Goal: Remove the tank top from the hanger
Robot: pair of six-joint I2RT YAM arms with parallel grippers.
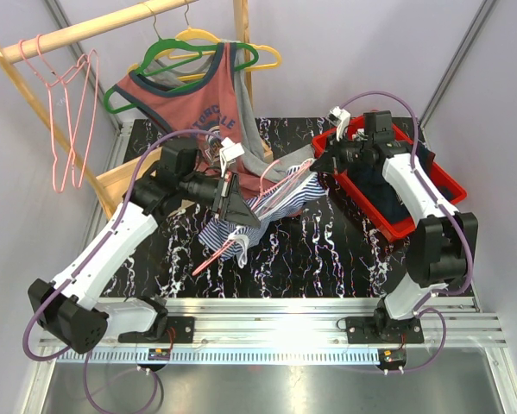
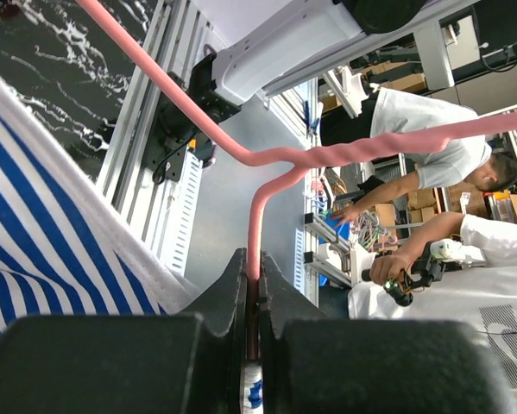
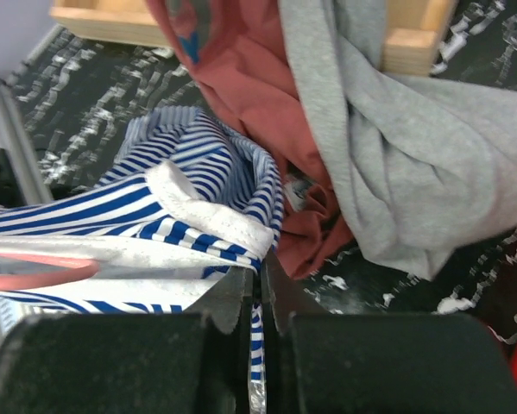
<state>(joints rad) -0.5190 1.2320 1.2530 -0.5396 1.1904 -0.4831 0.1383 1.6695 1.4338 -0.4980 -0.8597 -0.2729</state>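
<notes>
Two hands share this. From above, the striped tank top sags between them over the bench. Left wrist: my left hand is clamped on the pink hanger, anchoring it. Right wrist: my right hand pinches the top's edge to draw it free.

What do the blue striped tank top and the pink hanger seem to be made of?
Striped tank top: probably cotton knit, matte; it folds loosely and has stitched white binding. Pink hanger: likely plastic or coated wire, smooth; thin, evenly coloured rod.
</notes>
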